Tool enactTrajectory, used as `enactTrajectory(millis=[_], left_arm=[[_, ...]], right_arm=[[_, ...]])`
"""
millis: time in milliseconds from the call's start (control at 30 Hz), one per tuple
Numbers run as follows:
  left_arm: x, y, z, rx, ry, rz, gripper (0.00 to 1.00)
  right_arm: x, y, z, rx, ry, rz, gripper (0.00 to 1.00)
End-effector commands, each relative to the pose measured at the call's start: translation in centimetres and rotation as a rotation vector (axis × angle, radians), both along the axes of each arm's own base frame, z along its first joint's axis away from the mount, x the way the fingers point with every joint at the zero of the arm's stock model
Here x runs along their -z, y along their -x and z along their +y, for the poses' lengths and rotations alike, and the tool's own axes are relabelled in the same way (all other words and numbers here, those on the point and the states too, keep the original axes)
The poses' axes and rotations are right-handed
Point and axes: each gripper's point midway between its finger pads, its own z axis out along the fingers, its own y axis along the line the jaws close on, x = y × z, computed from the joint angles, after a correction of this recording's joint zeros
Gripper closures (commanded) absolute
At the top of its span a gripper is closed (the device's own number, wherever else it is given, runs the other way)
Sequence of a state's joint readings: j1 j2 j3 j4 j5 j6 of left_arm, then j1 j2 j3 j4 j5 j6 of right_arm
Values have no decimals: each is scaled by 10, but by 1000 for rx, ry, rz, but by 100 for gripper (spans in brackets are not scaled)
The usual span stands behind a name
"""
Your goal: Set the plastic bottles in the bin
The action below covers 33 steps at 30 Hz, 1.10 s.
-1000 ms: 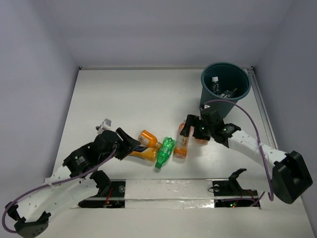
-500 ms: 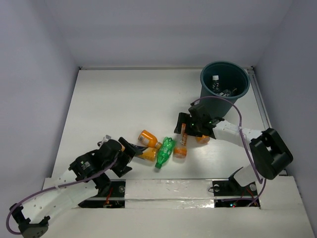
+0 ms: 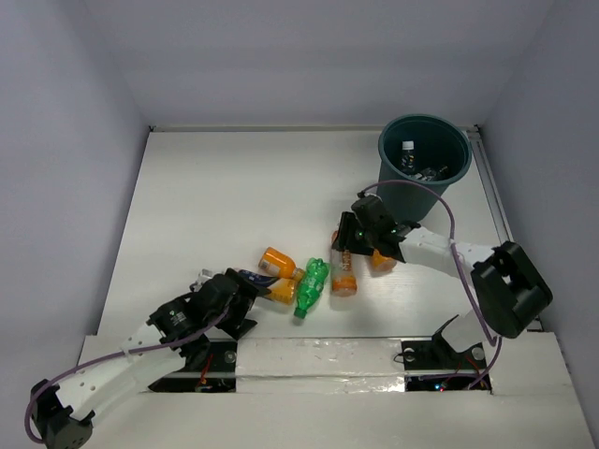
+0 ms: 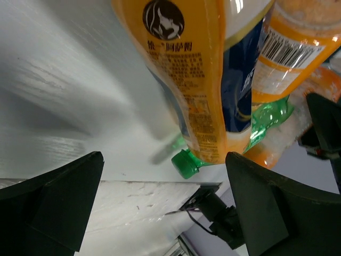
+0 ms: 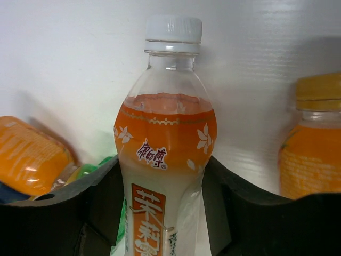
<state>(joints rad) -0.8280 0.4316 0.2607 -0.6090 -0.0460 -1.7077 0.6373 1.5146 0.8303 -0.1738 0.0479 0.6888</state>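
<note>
The right tool [image 3: 344, 248] [image 5: 162, 184] is pinching the white-capped orange bottle [image 3: 343, 273] [image 5: 165, 154], which lies on the white worktop [image 3: 234, 187] with its cap pointing away from the wrist; in the right wrist view both dark fingers [image 5: 101, 205] sit against the bottle's sides. Just beside it, on the bin's side, lies a stubby orange bottle with a yellow cap [image 3: 382, 261] [image 5: 314, 154].

The left tool [image 3: 248, 301] [image 4: 160, 200] is spread wide and grips nothing. Between and just beyond its fingers [image 4: 50, 205] lies the orange bottle with the dark blue label [image 3: 274, 292] [image 4: 200, 80]. The green bottle [image 3: 312, 285] [image 4: 269, 114] lies against that bottle's far end, its green cap showing in the left wrist view. A second stubby orange bottle [image 3: 278, 262] [image 4: 301, 42] lies just beside them.

The dark teal bin [image 3: 398, 192] stands upright at the far right corner of the worktop, well apart from the left tool. A clear bottle [image 3: 407, 157] shows inside it – what else lies in there is too small to tell.
</note>
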Motion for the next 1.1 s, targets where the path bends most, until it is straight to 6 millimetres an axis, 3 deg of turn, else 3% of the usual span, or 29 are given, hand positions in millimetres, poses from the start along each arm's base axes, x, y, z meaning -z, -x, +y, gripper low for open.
enactTrajectory(millis=[0,100,200,233,300,400,433,467,600,667,767,867,933,1067], left_arm=[[-7,-23,4,-140,40,-53,1],[-12,-32,10,-156,4,-86,1],[-22,-43,15,-158,-59,-129,1],[-32,-52,18,-175,-72,-158,1],[-29,-60,24,-165,-140,-158,1],[-29,-72,30,-172,-167,-149,1],[-29,-75,30,-158,-171,-155,1],[-28,-77,33,-164,-180,-155,1],[-29,-86,44,-189,-204,-166,1],[-24,-83,44,-171,-216,-155,1],[-12,-80,46,-165,-230,-124,1],[-4,-75,46,-159,-231,-104,1],[-2,-72,47,-161,-226,-102,1],[6,-72,48,-148,-235,-110,1]], right_arm=[[-56,-13,1,24,-37,-136,49],[-109,-12,-5,25,-81,-241,49],[-188,-9,-9,11,-168,-404,51],[-206,-6,-13,7,-171,-434,50],[-264,-3,-22,4,-190,-546,51],[-300,-3,-37,12,-122,-606,51],[-332,-3,-42,26,-133,-666,50],[-344,-4,-47,38,-121,-689,50],[-386,-29,-92,184,11,-797,50],[-414,-44,-130,302,43,-862,50],[-437,-65,-191,502,149,-908,50],[-438,-80,-239,667,276,-892,50],[-436,-90,-259,748,322,-901,49],[-407,-132,-284,816,383,-847,48]])
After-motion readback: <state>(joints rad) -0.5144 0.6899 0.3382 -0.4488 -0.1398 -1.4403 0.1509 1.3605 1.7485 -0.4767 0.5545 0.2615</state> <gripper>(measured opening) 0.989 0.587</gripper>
